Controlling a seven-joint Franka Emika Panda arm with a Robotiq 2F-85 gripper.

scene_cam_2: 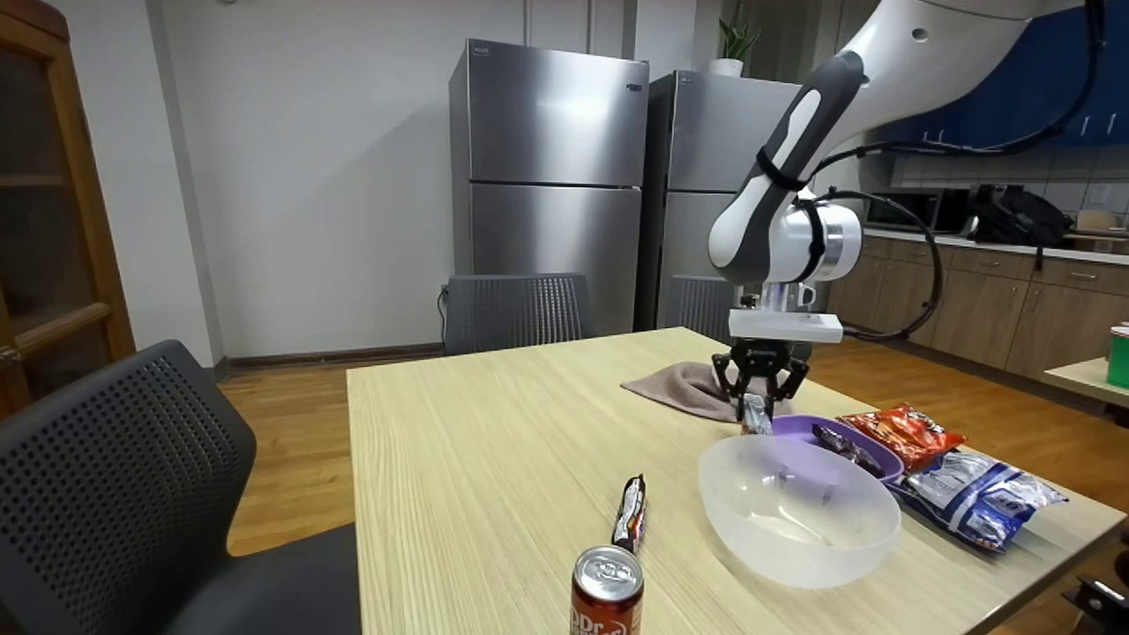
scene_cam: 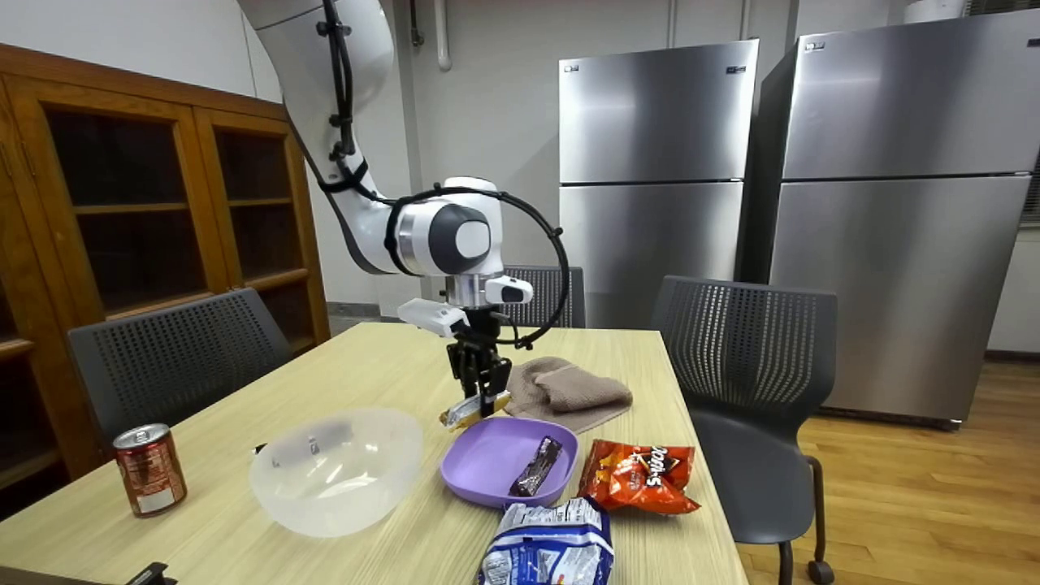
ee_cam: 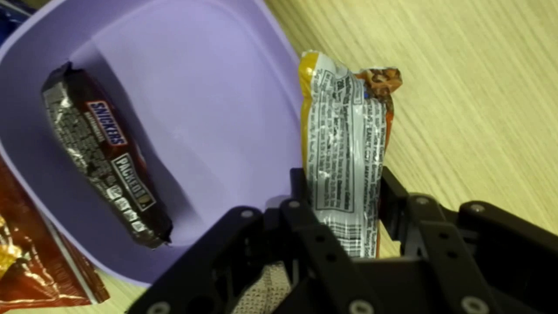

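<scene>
While a Snickers [ee_cam: 102,157] already lies in the plate [ee_cam: 213,109], the bar [ee_cam: 342,144] seems half dealt with: grasped, the gripper [ee_cam: 343,183] closed on its sides, but not yet let go. It is just beside the plate's rim; whether they touch is unclear. Another bar [scene_cam_2: 630,513] lies loose, well apart from the plate. The held bar is silvery, print-covered and creased, with yellow and orange edges.

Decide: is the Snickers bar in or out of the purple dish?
In: the wrist view shows the Snickers bar lying inside the purple dish.
</scene>
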